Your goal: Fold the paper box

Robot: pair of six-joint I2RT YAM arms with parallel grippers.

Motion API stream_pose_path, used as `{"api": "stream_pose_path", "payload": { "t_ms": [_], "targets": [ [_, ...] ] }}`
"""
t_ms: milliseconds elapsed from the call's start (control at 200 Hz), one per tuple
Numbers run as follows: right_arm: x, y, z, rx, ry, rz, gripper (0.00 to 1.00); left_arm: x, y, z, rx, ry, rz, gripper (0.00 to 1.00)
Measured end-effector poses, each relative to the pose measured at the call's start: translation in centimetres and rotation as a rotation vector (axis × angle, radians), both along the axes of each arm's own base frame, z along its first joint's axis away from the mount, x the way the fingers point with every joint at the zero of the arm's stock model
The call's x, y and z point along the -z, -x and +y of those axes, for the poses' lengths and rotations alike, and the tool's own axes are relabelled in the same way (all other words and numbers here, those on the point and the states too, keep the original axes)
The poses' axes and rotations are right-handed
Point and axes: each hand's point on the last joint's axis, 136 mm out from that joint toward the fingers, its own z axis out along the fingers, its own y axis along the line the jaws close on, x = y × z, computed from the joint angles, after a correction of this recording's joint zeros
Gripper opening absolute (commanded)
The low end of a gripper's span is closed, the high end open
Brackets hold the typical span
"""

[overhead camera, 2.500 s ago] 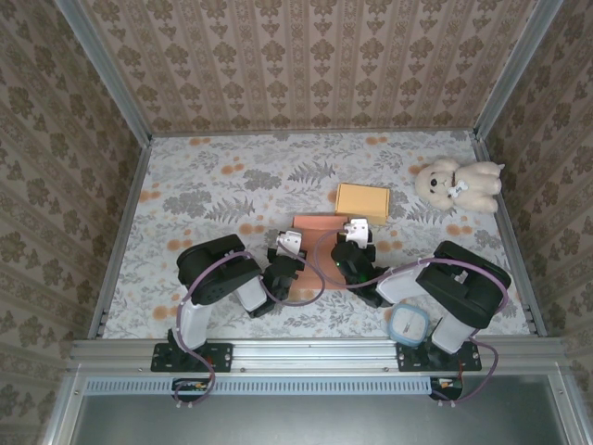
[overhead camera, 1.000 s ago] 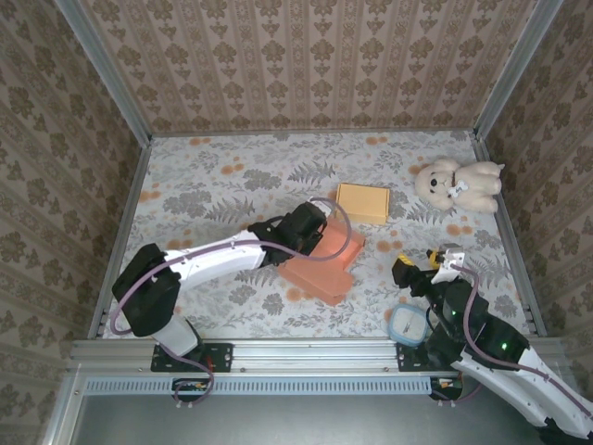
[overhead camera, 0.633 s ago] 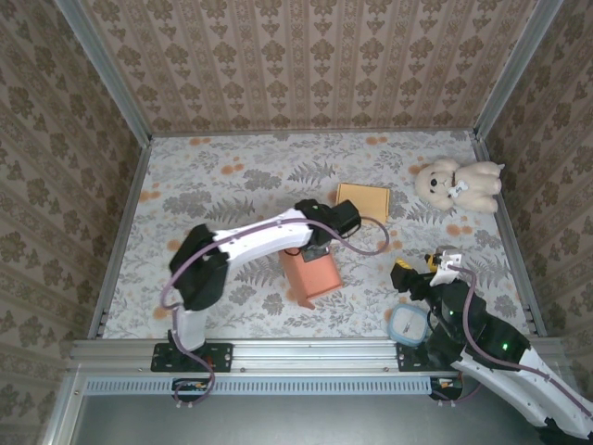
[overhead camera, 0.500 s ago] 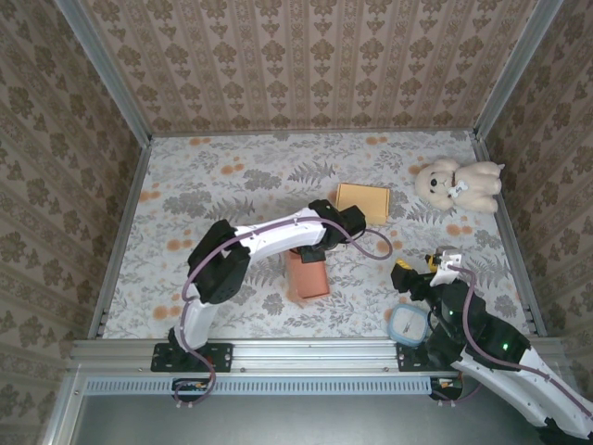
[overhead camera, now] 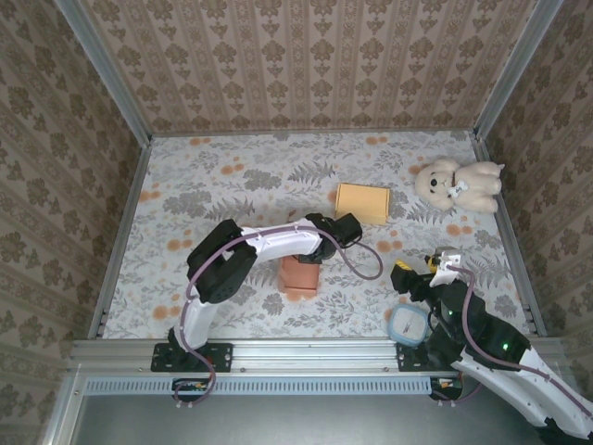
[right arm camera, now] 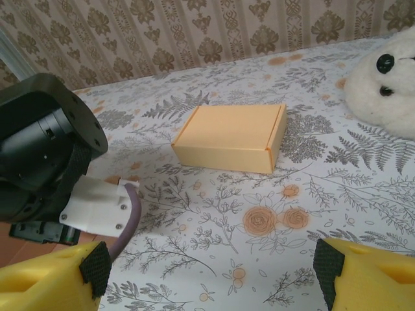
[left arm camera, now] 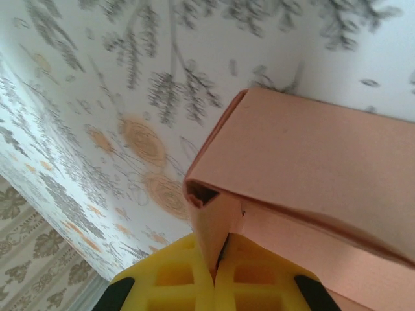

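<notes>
**Top view**
- Table (overhead camera: 185, 195): flat, covered in pale cloth printed with grey ferns and orange flowers. It is walled by brown patterned wallpaper.
- Paper box (overhead camera: 299, 276): salmon-pink card, partly folded into a blocky shape. It lies just toward 6 o'clock from the table's centre, under the end of the left arm (overhead camera: 278, 239).
- Cable (overhead camera: 359, 267): purple, looping at the paper box's 3 o'clock.
- Tan box (overhead camera: 362, 202): closed, flat and rectangular, made of card. It sits at 1 o'clock from the paper box, apart from it.
- Teddy bear (overhead camera: 459, 184): cream plush, at the table's 2 o'clock.
- Round container (overhead camera: 409, 323): clear with a blue rim, at 5 o'clock.
- Right gripper (overhead camera: 417, 263): yellow-tipped, at 4 o'clock, well apart from the paper box.

**Left wrist view**
- Left gripper (left arm camera: 217, 275): at 6 o'clock, with yellow waffle-moulded plastic fingers (left arm camera: 175, 282). They are pressed together on a thin flap of the paper box.
- Paper box: smooth matte card. One panel is bent over into a hollow fold with a small triangular opening at its end. It spans 2 to 5 o'clock.
- The cloth behind is blurred.

**Right wrist view**
- Right gripper: yellow fingers (right arm camera: 45, 278) with black pads, spread wide at 7 and 5 o'clock. Only cloth lies between them.
- Tan box: at centre, with crisp edges and a lid seam on its short end.
- Teddy bear: at 2 o'clock, with black bead eyes.
- Left arm: a black rounded housing at 9 o'clock, with a white bracket and the cable below it.
</notes>
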Motion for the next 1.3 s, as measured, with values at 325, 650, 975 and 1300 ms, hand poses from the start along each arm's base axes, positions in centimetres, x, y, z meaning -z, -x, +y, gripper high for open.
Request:
{"api": "stream_pose_path", "payload": {
  "t_ms": [325,650,975,1300],
  "targets": [
    [0.1,0.2,0.5,-0.028,-0.01,0.008,0.85,0.3,-1.7,-0.5,-0.004,0.063,-0.09,0.01],
    [0.1,0.2,0.6,-0.032,-0.011,0.009,0.85,0.4,-2.2,-1.0,-0.011,0.105,-0.148,0.05],
    [0.1,0.2,0.6,-0.032,-0.011,0.009,0.85,0.2,-2.2,-1.4,-0.007,0.113,-0.141,0.17],
    [0.1,0.2,0.6,-0.032,-0.011,0.009,0.85,0.2,-1.9,-1.8,0.005,0.12,-0.132,0.29]
  ]
}}
